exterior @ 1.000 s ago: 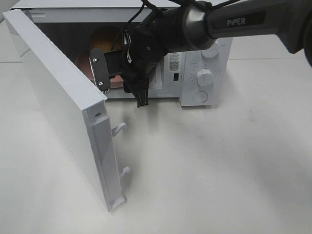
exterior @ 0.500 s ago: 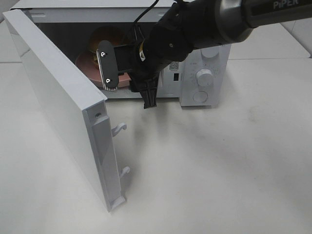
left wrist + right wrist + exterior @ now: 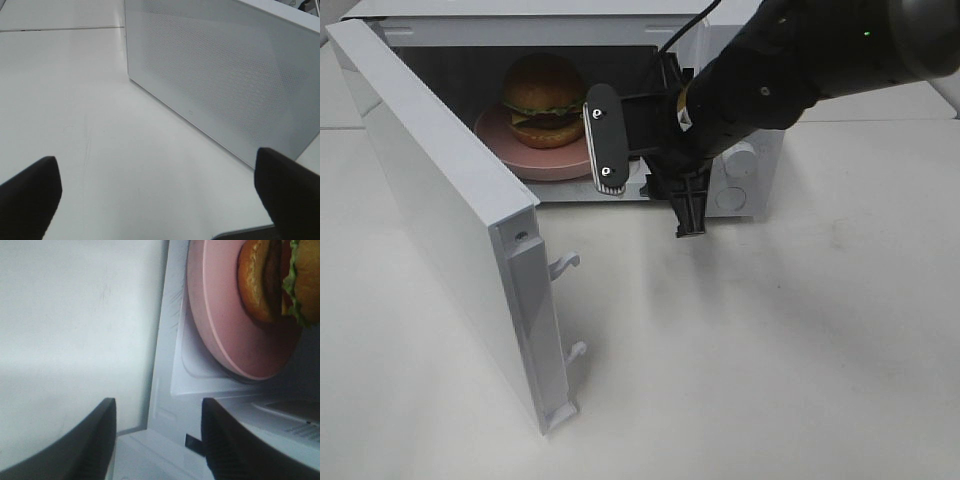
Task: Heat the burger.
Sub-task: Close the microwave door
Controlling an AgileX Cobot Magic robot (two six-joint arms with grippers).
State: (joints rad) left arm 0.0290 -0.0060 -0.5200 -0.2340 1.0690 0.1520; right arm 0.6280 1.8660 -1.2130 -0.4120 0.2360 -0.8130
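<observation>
Our right tool (image 3: 647, 176), spread and empty, has pulled out of the microwave (image 3: 520, 30); the burger (image 3: 542, 95) sits plated inside, so we close the door (image 3: 430, 190) next.

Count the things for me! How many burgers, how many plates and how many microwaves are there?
Burgers: 1
Pink plates: 1
White microwaves: 1
Total: 3
</observation>
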